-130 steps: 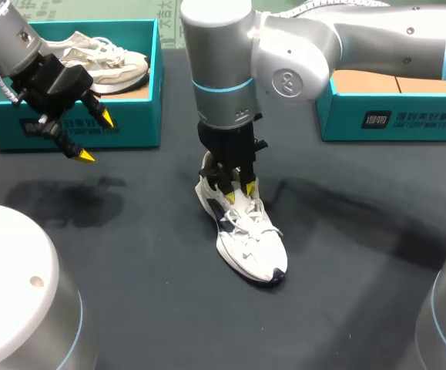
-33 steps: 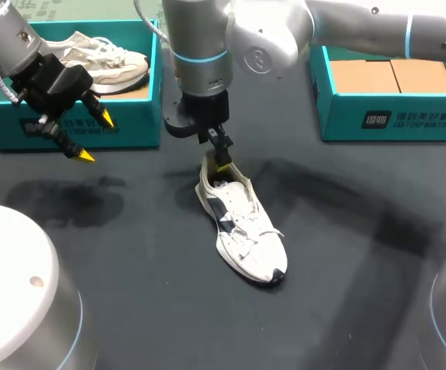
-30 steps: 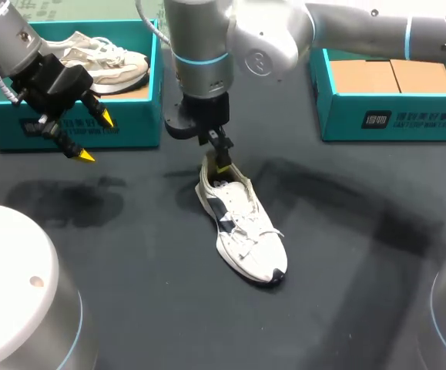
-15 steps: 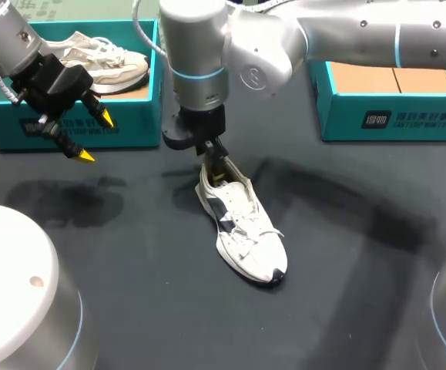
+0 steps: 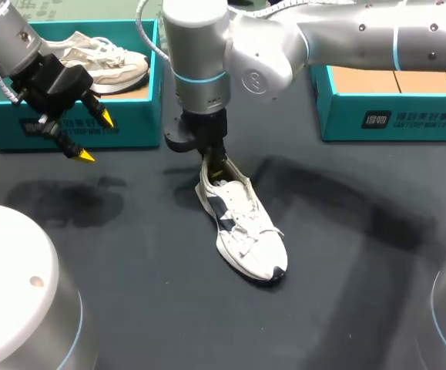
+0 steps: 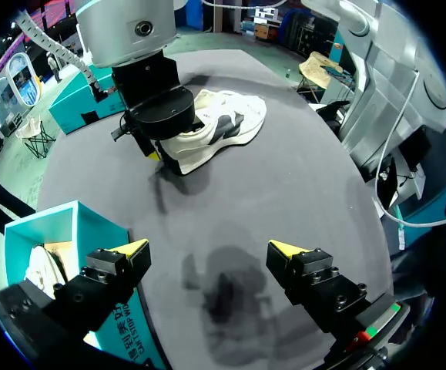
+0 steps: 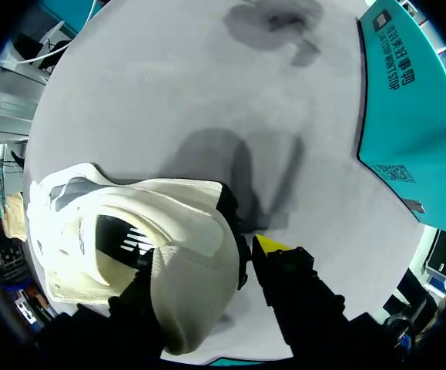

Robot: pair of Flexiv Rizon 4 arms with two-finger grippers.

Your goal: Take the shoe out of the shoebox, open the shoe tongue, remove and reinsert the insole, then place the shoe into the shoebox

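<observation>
Your white shoe (image 5: 246,227) is out of the boxes and stands on its sole on the dark table (image 5: 346,270). It sits roughly between the 2 teal shoeboxes, nearer the left one. Its heel points toward the boxes and its toe toward the table's near edge, angled a little to the right. White laces lie across the top and dark panels run along its side.

Your right arm (image 5: 346,38) comes in from the right, crosses past the middle and points straight down. That puts your right claw (image 5: 216,163) at the heel of the white shoe. In the right wrist view the heel's rounded back and collar sit directly under that claw, with the shoe's opening just ahead of it. This claw is closing on the heel to grip it.

Your left claw (image 5: 94,137) hangs in the air in front of the left shoebox (image 5: 130,123), well apart from the white shoe. It is spread wide and holds nothing, and the left wrist view shows dark table surface beneath it. A beige shoe (image 5: 107,62) lies inside the left shoebox. The right shoebox (image 5: 392,119) stands at the far right of the table, with brown cardboard (image 5: 396,77) showing inside it.
</observation>
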